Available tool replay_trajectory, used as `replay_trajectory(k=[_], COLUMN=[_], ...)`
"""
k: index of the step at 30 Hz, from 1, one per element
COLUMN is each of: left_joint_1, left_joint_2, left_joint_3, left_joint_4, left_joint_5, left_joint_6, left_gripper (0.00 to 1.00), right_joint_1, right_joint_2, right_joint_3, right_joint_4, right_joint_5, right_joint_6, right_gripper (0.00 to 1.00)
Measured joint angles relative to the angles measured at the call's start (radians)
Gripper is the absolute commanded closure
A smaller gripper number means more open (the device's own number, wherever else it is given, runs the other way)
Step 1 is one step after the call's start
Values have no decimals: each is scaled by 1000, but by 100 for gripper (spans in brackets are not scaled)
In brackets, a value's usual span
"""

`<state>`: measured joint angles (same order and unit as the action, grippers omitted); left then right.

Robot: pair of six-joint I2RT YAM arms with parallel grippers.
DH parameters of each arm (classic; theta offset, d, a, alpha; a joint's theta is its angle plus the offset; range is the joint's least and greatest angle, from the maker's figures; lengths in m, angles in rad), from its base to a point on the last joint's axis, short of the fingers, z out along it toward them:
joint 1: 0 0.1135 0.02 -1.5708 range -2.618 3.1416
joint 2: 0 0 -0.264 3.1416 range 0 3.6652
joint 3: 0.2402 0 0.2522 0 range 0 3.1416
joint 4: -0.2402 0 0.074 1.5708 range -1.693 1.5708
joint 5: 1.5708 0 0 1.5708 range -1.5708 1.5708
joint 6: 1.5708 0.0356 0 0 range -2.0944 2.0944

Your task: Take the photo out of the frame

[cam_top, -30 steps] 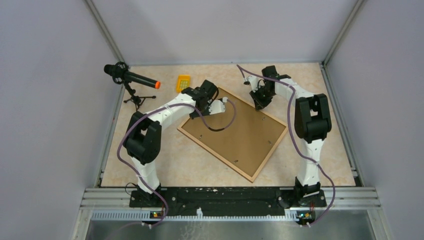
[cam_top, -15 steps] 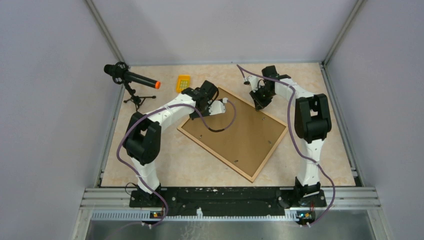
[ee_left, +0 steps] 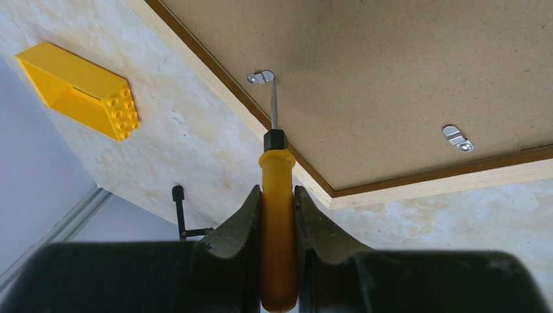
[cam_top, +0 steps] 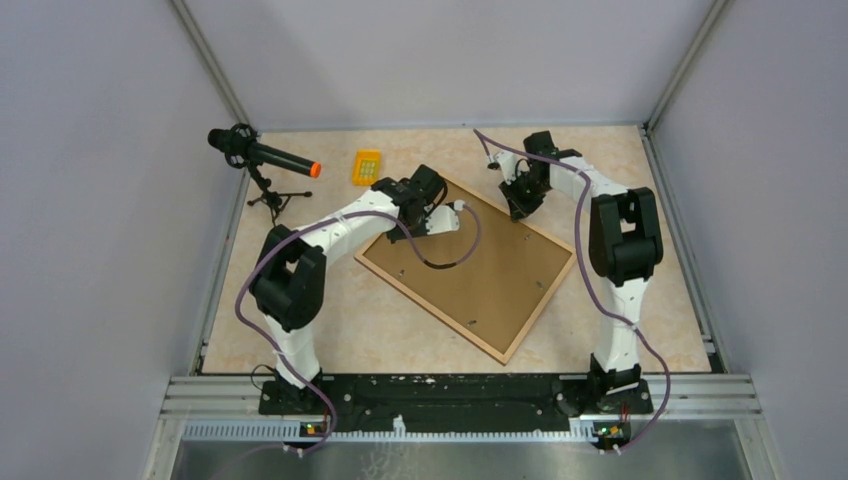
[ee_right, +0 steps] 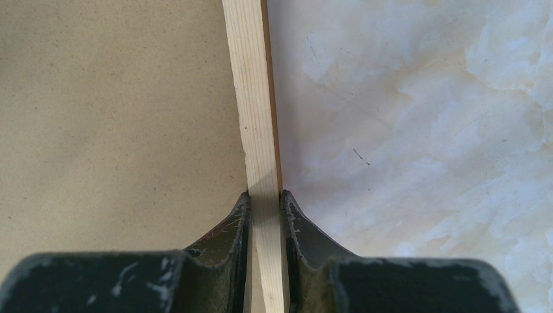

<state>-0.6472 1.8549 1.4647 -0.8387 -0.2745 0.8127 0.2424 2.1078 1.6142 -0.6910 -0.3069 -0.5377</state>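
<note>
On the bench (cam_top: 330,330), the left pincer (ee_left: 278,195) pinches a screwdriver (ee_left: 276,163), tip at a clip (ee_left: 261,77). The right pincer (ee_right: 264,197) clamps the frame (cam_top: 480,275) rim. Both arms are outstretched.

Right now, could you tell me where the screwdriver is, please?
In the left wrist view, the screwdriver is clamped in the left gripper, its tip at a metal clip on the frame's back, by the edge facing the yellow block.

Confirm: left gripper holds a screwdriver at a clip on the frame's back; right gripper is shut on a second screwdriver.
Wrong on the right gripper: it is shut on the wooden rim of the frame, per the right wrist view. The rest stands.
</note>
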Motion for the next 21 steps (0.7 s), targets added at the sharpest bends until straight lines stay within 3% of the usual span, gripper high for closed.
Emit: replay_trajectory(k=[12,21], left_joint_1=[-2,-3], left_joint_2=[20,39], left_joint_3=[30,137], left_joint_4=[-8,-53], left_joint_5=[2,122], left_joint_6=[-48,-110], left_gripper=[100,100], right_joint_1=[0,-1], right_joint_2=[0,-3], right_joint_3=[-3,-3], right_joint_4=[3,10], right_joint_5=[0,-2], right_joint_6=[0,21], right_gripper=[86,62])
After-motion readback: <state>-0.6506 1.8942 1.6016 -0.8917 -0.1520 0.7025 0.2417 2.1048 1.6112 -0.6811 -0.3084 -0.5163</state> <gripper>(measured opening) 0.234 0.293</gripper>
